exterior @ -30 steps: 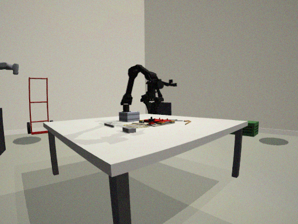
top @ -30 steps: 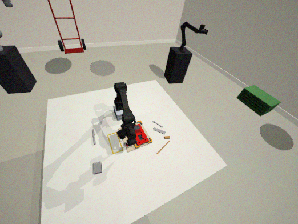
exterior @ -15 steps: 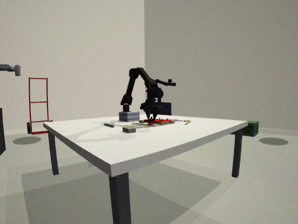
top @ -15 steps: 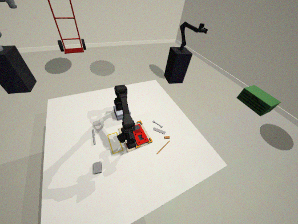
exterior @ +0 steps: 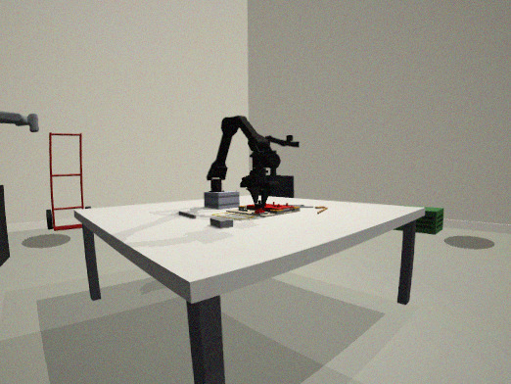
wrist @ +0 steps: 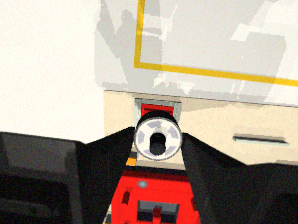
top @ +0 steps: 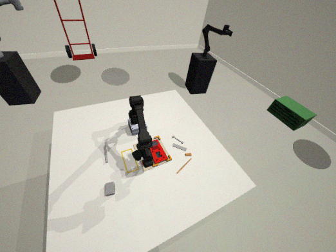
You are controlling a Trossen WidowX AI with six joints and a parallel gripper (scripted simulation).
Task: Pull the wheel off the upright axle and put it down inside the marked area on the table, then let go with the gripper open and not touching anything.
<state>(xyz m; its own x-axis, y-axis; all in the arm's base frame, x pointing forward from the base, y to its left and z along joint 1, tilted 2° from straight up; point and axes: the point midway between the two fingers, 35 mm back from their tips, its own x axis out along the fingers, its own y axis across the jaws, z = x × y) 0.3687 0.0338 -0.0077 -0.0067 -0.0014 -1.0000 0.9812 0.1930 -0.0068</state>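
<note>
In the wrist view a white and grey wheel with a dark centre hole sits on the upright axle, over a red mount on the beige board. My gripper is down at the board with both black fingers pressed against the wheel's sides, shut on it. The yellow marked area lies on the table just beyond the board's edge. A red plate covers the rest of the board. In the top and exterior views the wheel is hidden by the arm.
A grey block and a thin grey bar lie left of the marked area. Two small grey bars, an orange block and an orange stick lie right of the board. The arm's grey base stands behind.
</note>
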